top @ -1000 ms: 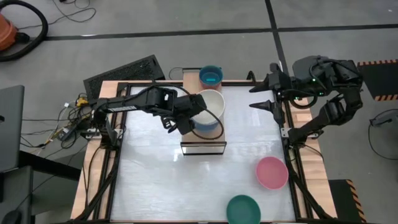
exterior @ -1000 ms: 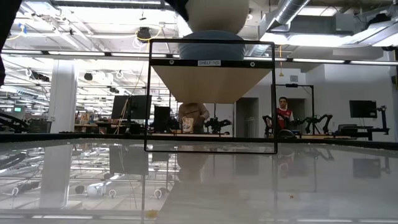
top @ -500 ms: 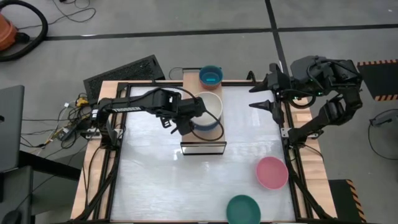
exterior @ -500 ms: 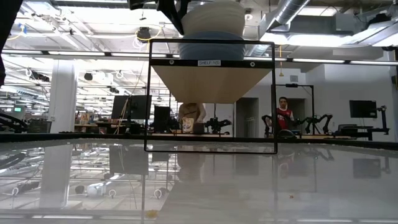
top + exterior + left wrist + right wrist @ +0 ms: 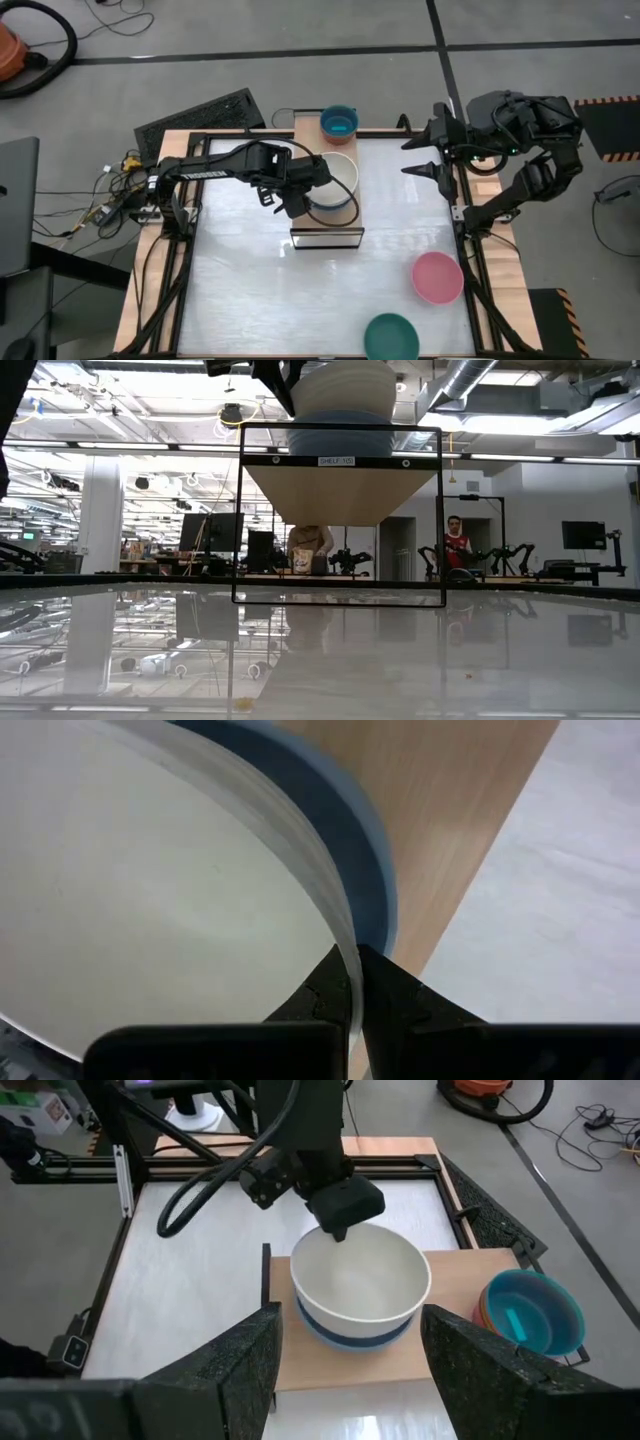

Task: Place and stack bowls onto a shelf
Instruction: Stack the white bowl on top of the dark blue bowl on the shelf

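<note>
A long light-wood shelf stands on the table. On it sits a grey-blue bowl with a white bowl nested inside. In the low view the white bowl sits down in the grey-blue one, above the shelf. A cyan bowl rests on the shelf's far end, on top of a red bowl. A pink bowl and a dark green bowl lie on the table near its right near corner. My left gripper is shut on the white bowl. My right gripper waits open at the far right edge. My left gripper pinches the white bowl's rim on the bowl's left side, one finger inside the bowl and one finger outside. It comes from above and the left, slanting down. The bowl sits upright, nested in the grey-blue bowl.
The table is framed by dark rails and pale wood. My left arm reaches across the table's far left part to the shelf. Behind the table, the low view shows a room with people and other robot arms.
My left gripper has moved down with the white bowl, still shut on its rim. The bowl, which hung just above the grey-blue bowl, now sits down inside it. It has kept still over the last half second.
</note>
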Controlling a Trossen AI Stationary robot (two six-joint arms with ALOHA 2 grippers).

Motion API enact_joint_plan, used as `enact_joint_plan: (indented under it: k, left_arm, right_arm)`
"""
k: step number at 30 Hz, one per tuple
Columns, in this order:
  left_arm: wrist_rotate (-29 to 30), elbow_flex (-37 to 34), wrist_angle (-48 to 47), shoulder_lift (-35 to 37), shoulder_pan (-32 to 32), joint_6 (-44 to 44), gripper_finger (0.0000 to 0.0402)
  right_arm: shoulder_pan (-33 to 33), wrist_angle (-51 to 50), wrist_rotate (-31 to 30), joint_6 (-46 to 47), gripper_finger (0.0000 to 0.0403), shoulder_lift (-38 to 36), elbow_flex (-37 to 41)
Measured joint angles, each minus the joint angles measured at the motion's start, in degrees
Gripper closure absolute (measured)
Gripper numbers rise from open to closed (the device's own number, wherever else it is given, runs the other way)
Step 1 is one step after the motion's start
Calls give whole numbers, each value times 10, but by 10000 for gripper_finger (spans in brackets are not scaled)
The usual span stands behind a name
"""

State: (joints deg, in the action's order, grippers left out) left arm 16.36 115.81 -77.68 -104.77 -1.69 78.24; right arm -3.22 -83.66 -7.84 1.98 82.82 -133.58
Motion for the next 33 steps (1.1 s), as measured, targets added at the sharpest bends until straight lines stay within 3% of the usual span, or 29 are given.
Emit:
enact_joint_plan:
  k: [33]
  left_arm:
    - [-9,0,-10,0,-3,71,401]
  right_arm:
    - [0,1,0,-5,137,0,0]
